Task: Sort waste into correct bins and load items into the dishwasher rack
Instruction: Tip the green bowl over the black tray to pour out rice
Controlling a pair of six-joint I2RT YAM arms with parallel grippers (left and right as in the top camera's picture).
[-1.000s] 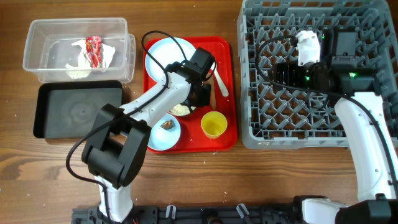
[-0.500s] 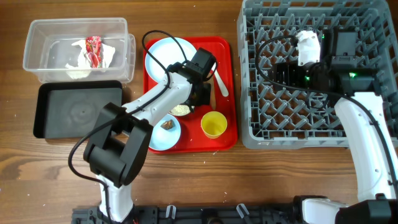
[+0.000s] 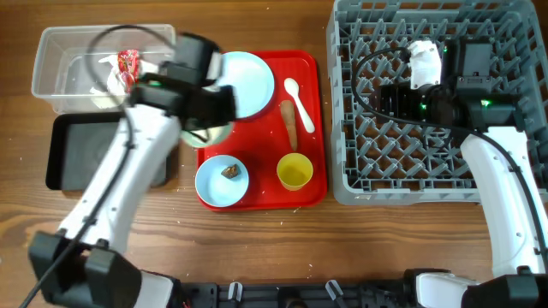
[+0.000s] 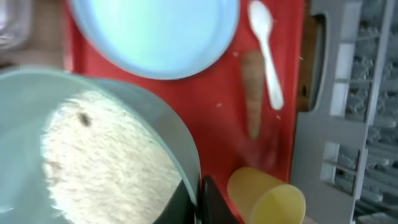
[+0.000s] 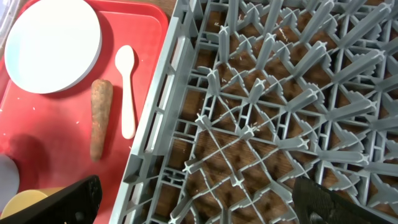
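Plastic tray (glossy red tray)

The mint-green bowl, holding the white rice-like grains, is being carried left off the middle of the red tray toward the black tray, pinched at its rim by the left gripper. The carrot-shaped piece and the white spoon are being uncovered as the arm is swung away.

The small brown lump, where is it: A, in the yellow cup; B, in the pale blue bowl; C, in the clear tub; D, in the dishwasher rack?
B: the small brown lump lies inside the pale blue bowl on the red tray.
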